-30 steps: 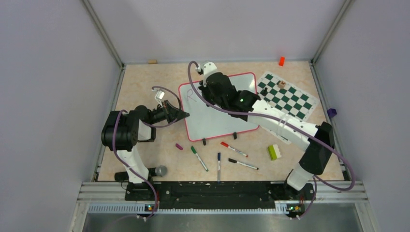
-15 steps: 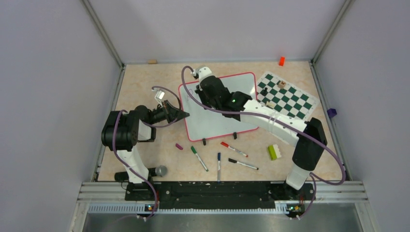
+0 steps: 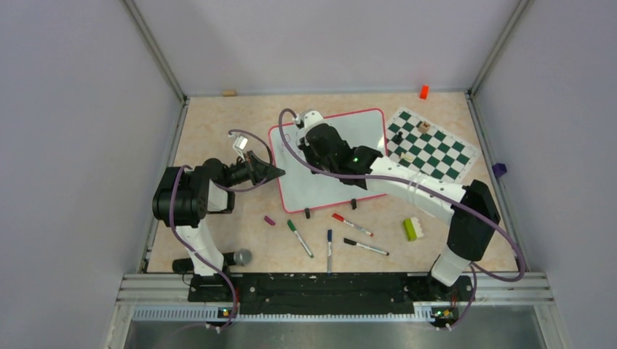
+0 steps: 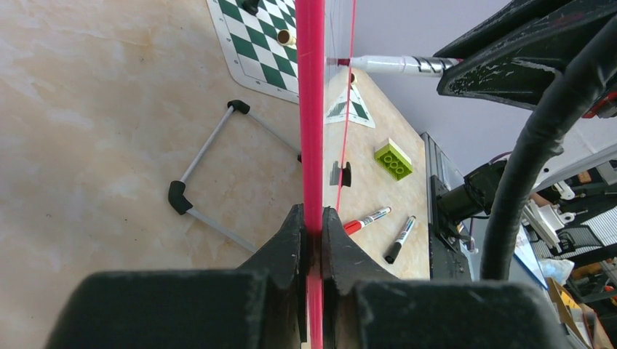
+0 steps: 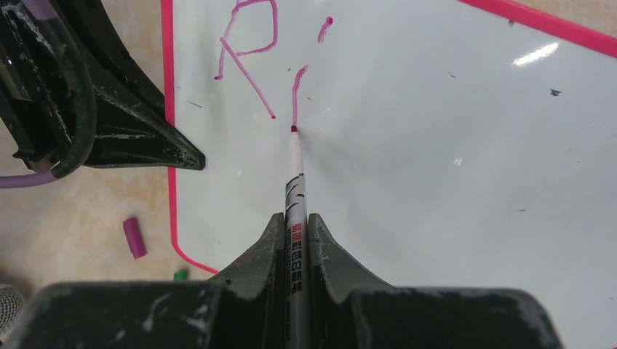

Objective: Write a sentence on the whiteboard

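Observation:
The whiteboard (image 3: pixel 331 182) stands tilted on the table, white with a red-pink rim. My left gripper (image 3: pixel 276 173) is shut on its left rim (image 4: pixel 311 109), with the jaws pinching the red edge in the left wrist view (image 4: pixel 311 227). My right gripper (image 3: pixel 313 145) is over the board's upper left, shut on a white marker (image 5: pixel 295 174) between its jaws (image 5: pixel 295 222). The marker's purple tip touches the board. Of the sentence, only a purple "R" (image 5: pixel 247 43) and a dotted "i" stroke (image 5: pixel 297 87) show, and the tip rests at the bottom of the "i".
Green (image 3: pixel 299 238), blue (image 3: pixel 329 249), red (image 3: pixel 352 224) and black (image 3: pixel 366 247) markers lie in front of the board. A purple cap (image 3: pixel 269 219), a green brick (image 3: pixel 413 229), a chess mat (image 3: pixel 429 143) with pieces and a red block (image 3: pixel 423 91) also lie about.
My right gripper moved with the marker over the board's upper left, first a little left and nearer, then further toward the near side. The left gripper and the board have not moved.

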